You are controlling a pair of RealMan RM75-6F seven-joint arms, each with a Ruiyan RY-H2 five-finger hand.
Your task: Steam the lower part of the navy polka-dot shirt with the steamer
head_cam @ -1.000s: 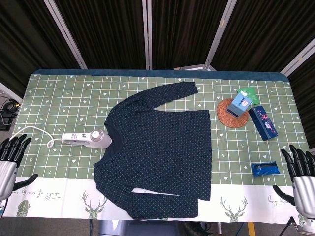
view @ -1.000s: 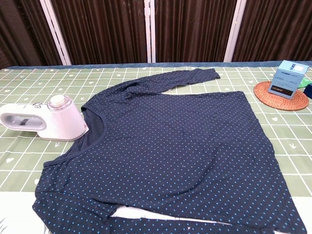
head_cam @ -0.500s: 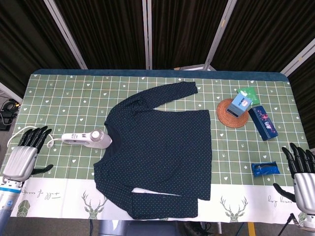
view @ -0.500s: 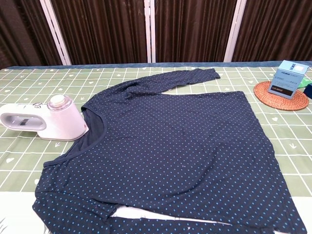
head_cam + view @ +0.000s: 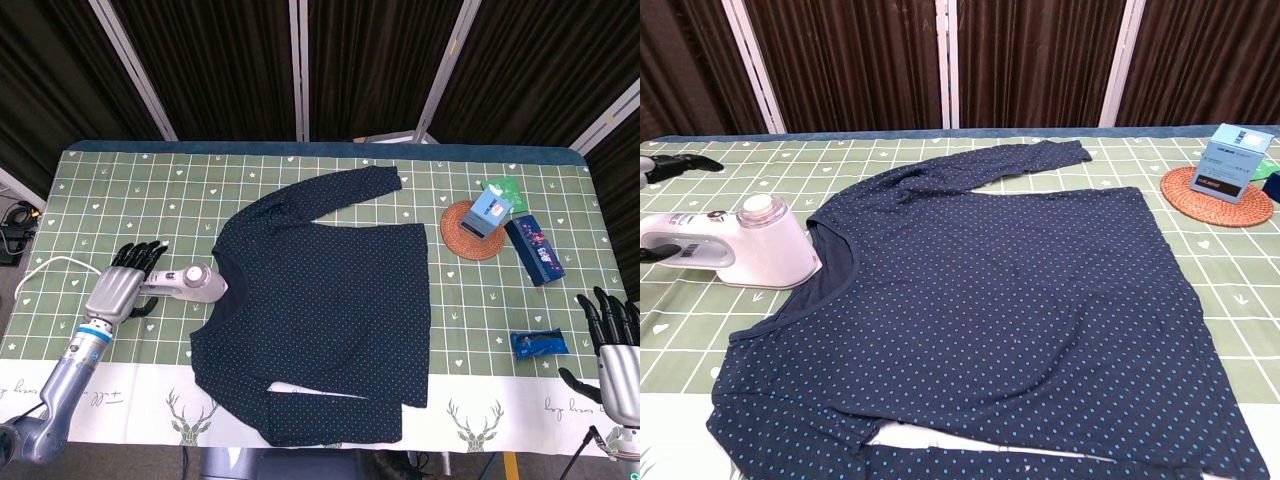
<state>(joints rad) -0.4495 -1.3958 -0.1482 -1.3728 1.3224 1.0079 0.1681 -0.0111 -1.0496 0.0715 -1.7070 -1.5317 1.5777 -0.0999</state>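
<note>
The navy polka-dot shirt (image 5: 322, 305) (image 5: 990, 310) lies flat on the table, collar toward the left and hem toward the right. The white steamer (image 5: 187, 283) (image 5: 735, 250) stands upright at the collar, its cord trailing left. My left hand (image 5: 122, 287) is down at the steamer's handle with fingers spread, holding nothing; only its fingertips (image 5: 675, 165) show at the chest view's left edge. My right hand (image 5: 613, 345) stays at the table's near right edge, fingers apart and empty.
A round woven coaster (image 5: 468, 232) with a light blue box (image 5: 490, 212) (image 5: 1234, 163) on it sits at the far right. Beside it lie a green packet (image 5: 503, 189), a dark blue box (image 5: 534, 251) and a small blue packet (image 5: 538, 344).
My left hand has moved from the table's near left edge right and forward, down to the steamer's handle. My right hand has sunk slightly lower in the head view.
</note>
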